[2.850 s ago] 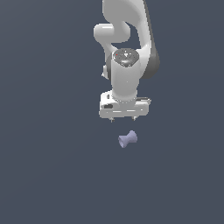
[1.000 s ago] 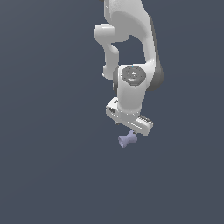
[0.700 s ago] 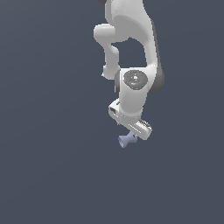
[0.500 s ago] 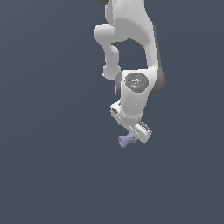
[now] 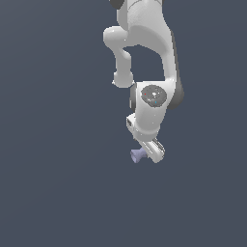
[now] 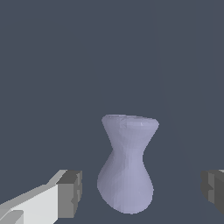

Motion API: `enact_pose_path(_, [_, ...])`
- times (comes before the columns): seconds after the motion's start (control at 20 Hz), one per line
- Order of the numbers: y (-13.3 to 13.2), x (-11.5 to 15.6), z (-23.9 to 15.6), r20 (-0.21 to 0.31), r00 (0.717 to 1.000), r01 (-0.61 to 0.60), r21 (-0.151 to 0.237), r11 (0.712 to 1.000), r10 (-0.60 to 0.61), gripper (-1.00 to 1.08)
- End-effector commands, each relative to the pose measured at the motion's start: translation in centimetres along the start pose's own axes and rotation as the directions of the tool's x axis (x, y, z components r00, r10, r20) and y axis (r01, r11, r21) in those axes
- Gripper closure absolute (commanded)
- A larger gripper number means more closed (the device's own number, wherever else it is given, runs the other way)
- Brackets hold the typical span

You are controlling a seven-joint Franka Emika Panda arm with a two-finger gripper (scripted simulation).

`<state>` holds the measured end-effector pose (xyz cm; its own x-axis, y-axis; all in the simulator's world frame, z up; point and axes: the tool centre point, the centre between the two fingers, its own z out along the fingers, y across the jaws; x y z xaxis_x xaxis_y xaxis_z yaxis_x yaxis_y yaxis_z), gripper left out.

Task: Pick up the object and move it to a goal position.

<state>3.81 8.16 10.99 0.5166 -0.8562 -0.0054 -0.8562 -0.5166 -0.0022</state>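
Note:
The object is a small pale lavender-blue spool [image 6: 127, 166] with flared ends and a narrow waist. In the wrist view it lies between my two grey fingertips [image 6: 70, 192], with clear gaps on both sides. In the exterior view the spool [image 5: 137, 154] pokes out at the exterior view's left of the white gripper [image 5: 150, 153], which is lowered over it and hides part of it. The jaws stand open and touch nothing.
The flat dark grey-blue surface [image 5: 58, 183] fills both views. The white arm [image 5: 144, 53] rises above the gripper. No other object or goal marker shows.
The gripper has turned and come down from above the spool until it covers part of it. The spool has not moved.

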Motion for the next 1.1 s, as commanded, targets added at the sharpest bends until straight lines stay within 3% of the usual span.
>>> enact_pose_path(0.0, [-0.1,0.0,0.2,-0.002,0.999,-0.033,-0.001,0.999,0.033,-0.92])
enact_pose_path(0.6, [-0.3,-0.1,0.8,-0.005,0.998,-0.070,-0.002,0.998,0.070,-0.92])
enact_pose_path(1.05, [-0.1,-0.1,5.0,-0.006,0.997,-0.074,-0.002,0.997,0.074,-0.92])
